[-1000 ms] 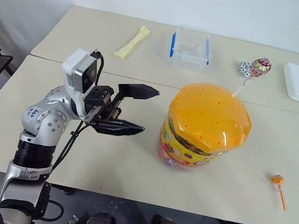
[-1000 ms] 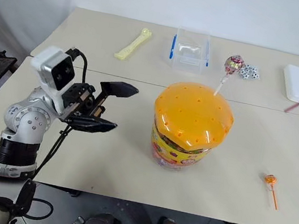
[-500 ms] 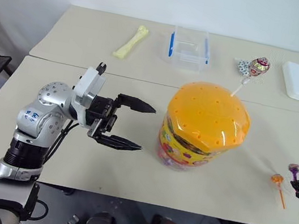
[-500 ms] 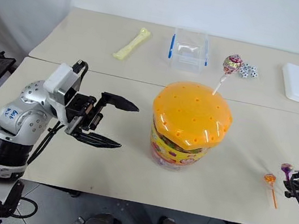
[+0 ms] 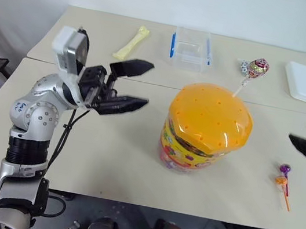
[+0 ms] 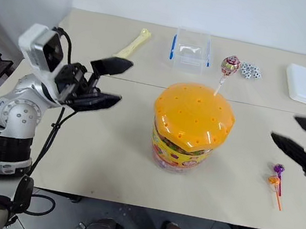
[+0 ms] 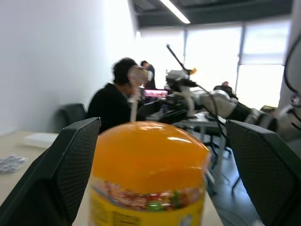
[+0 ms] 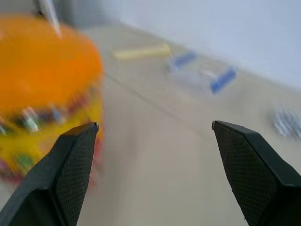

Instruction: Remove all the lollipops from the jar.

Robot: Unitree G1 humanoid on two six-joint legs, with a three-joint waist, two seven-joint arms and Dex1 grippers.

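Orange lollipop and purple lollipop lie near the desk's right edge; the red-pink lollipop remains in the jar. Left gripper and right gripper gape, empty.

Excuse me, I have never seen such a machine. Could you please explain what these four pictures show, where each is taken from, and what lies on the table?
It is a humanoid robot with two arms. Two pictures come from cameras in its head, looking down over the table. The other two come from a camera on each wrist, looking along that arm's two black fingers.

The left gripper is open and holds nothing. The right gripper is also open and empty.

In the middle stands the jar, with an orange domed lid. One red-pink lollipop sticks up out of it. Two more lie on the table near the right gripper: a purple lollipop and an orange lollipop.

Further back lie a clear box with blue handles, a pale yellow bone-shaped thing, a white case and a small speckled packet.

The left wrist view also shows a person seated behind the jar.
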